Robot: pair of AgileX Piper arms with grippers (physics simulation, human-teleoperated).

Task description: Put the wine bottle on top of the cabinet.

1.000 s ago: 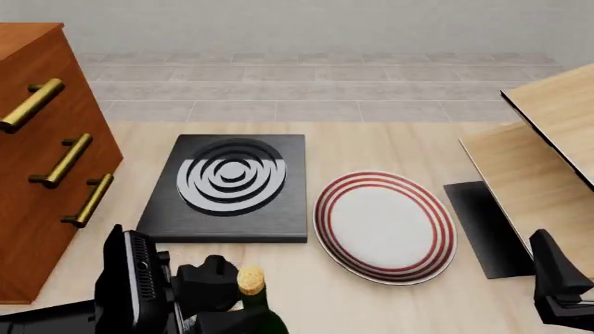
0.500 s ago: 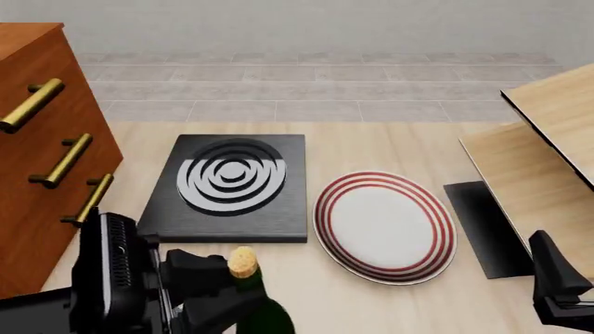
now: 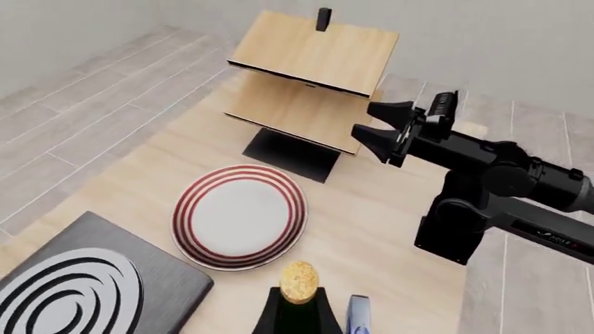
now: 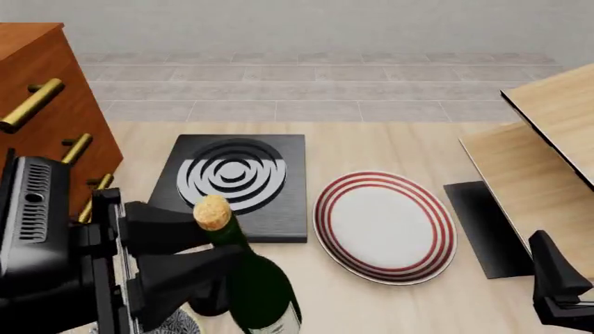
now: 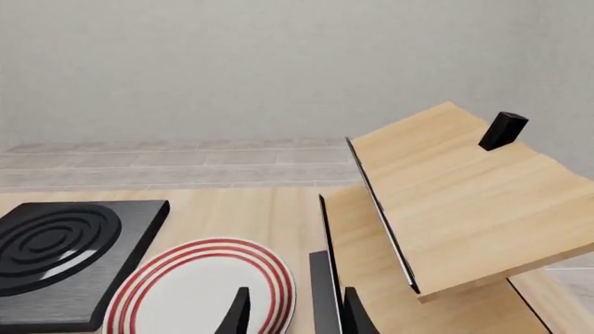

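The cabinet (image 4: 37, 118) stood at the bench's (image 4: 390, 149) left edge, its top out of view. In the last second the left gripper (image 4: 199, 254), fingers pinching the bottle (image 4: 250, 285), had risen, so the lift was underway. The right gripper (image 4: 557, 292) rested slightly spread, well apart.

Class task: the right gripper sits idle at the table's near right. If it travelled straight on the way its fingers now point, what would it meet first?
Probably the pale wood shelf unit: the right gripper points at the unit's black base, beside the striped plate. Depth is uncertain.
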